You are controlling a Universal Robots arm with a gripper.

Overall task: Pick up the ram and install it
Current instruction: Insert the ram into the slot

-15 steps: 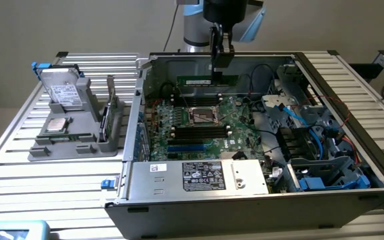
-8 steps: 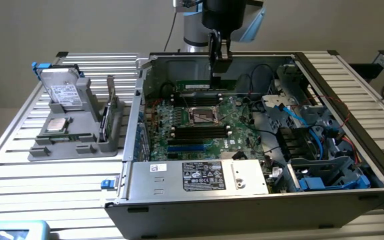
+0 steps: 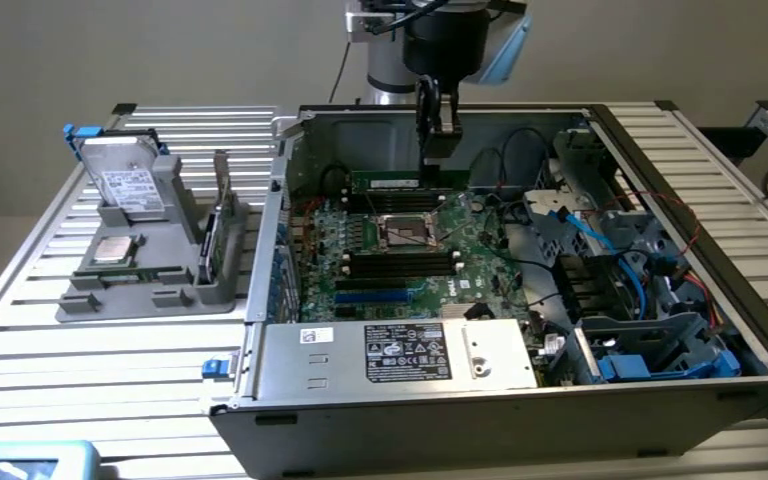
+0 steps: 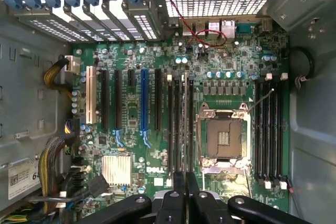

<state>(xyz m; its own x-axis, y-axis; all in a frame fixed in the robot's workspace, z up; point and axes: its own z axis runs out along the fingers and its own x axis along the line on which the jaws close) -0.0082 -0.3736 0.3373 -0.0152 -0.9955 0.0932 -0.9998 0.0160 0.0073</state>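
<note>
Inside an open computer case on a slatted metal surface, the robot's claw is clenched on the green ram. It holds the stick level over the motherboard, near the empty processor socket.

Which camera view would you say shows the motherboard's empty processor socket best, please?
The wrist view: it looks straight down on the processor socket, showing its metal frame and bare contact field. The exterior view shows the same socket at a slant, between the memory slots.
</note>
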